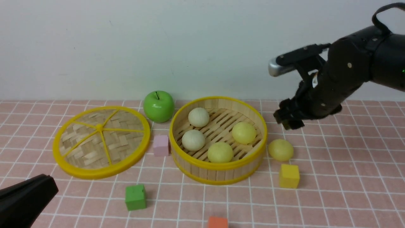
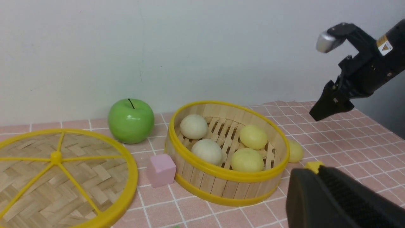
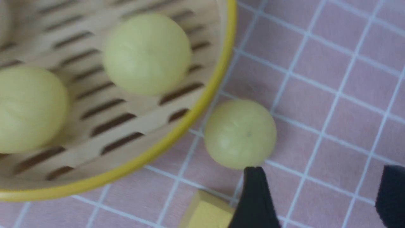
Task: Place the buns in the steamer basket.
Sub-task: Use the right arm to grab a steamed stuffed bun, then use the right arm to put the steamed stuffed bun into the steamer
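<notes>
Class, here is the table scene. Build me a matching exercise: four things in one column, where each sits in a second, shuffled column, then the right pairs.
Things
1. green apple
2. pink cube
3. green cube
4. pale yellow bun

Places
A. between the lid and the steamer basket
B. outside the steamer basket, just to its right
C. nearest the wall
D. on the near side, in front of the gap between lid and steamer basket

Pairs: 1-C, 2-A, 3-D, 4-B

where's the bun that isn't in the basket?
Front view: the pale yellow bun sits on the table just right of the steamer basket, with the yellow cube in front of it.
</notes>
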### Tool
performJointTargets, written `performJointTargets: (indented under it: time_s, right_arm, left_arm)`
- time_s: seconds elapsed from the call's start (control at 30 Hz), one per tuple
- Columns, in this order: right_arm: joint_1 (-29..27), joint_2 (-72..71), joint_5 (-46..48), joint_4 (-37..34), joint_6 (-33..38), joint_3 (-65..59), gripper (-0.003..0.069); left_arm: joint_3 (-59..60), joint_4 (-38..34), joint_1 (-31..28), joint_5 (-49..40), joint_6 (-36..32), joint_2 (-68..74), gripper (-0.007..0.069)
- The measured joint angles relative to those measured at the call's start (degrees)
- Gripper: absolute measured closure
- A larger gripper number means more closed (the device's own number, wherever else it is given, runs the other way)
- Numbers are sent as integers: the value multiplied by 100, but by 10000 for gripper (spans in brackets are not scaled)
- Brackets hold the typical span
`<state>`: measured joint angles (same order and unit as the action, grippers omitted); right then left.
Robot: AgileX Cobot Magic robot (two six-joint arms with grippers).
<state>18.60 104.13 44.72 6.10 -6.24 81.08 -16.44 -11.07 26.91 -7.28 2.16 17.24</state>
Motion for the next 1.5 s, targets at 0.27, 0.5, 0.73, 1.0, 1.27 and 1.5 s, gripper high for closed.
performJointTargets:
  time_s: [0.27,0.5,0.73,1.0,1.27,1.5]
  right_arm:
    - [-183,674,-610,-461,53,-26,281]
    - [-184,967,-1005,-759,57,-26,302]
    - [-184,1172,-1131,-757,57,-21,307]
    - [-184,1217,-1230,-732,452,-15,531]
    - [-127,468,-881,-765,758,12,648]
    - [375,115,-1416,-1312,1034,470,647]
  left_arm:
    - [0,0,0,0,0,0,564]
    - [0,0,0,0,0,0,554]
    - [0,0,0,0,0,0,546]
    - [0,6,0,0,0,0,533]
    - [0,6,0,0,0,0,523]
    - [0,6,0,0,0,0,518]
